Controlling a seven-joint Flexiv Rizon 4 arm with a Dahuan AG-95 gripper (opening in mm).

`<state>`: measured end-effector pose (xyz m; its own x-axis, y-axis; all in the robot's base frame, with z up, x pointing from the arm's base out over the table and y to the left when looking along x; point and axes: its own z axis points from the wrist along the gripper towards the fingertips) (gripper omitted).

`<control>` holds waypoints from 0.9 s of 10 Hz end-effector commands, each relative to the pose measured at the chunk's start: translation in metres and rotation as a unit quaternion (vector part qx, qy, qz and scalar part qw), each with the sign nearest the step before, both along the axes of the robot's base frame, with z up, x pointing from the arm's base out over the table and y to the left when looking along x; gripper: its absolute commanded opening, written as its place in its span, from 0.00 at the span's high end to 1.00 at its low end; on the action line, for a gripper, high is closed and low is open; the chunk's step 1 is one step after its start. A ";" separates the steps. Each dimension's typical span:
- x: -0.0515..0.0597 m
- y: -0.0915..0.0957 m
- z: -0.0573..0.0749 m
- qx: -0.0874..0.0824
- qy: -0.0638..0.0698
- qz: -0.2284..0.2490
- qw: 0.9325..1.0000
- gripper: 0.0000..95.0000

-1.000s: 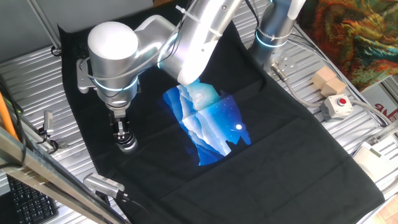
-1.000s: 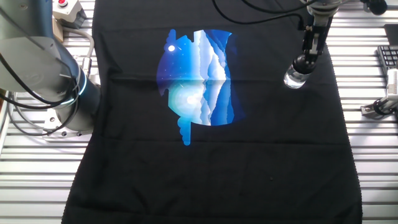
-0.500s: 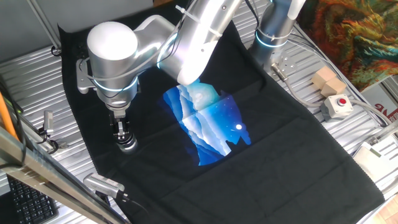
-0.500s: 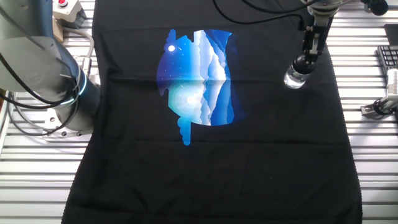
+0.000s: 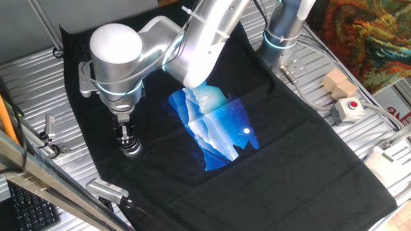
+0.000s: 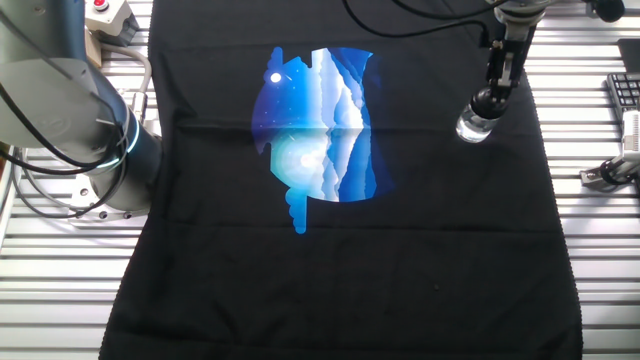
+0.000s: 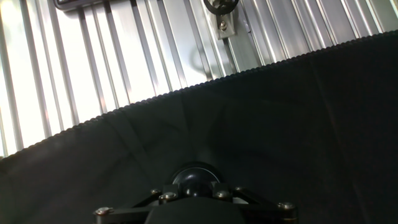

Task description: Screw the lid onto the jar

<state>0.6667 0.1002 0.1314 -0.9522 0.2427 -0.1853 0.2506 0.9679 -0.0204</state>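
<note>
The jar point(image 6: 472, 127), small and of clear shining glass, stands upright on the black cloth point(image 6: 400, 260) near its right edge. In one fixed view the jar point(image 5: 132, 150) sits at the cloth's left side. The dark round lid point(image 6: 484, 102) rests on top of the jar, and my gripper point(image 6: 487, 98) comes straight down with its fingers closed around it. In the hand view the lid point(image 7: 195, 178) shows as a dark dome between the fingers at the bottom edge; the jar beneath is hidden there.
A blue landscape print point(image 5: 215, 125) lies mid-cloth. A red-buttoned box point(image 5: 347, 109) and a wooden block point(image 5: 338, 82) sit on the ribbed metal table beside the robot base point(image 5: 282, 32). A keyboard point(image 6: 622, 95) and a metal clamp point(image 6: 610, 170) lie close to the jar.
</note>
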 end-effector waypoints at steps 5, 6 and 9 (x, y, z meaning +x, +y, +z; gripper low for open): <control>0.000 0.001 0.001 -0.001 -0.005 0.016 1.000 1.00; 0.000 0.001 0.001 0.000 -0.005 0.018 1.000 1.00; 0.000 0.001 0.001 0.000 -0.007 0.019 1.000 1.00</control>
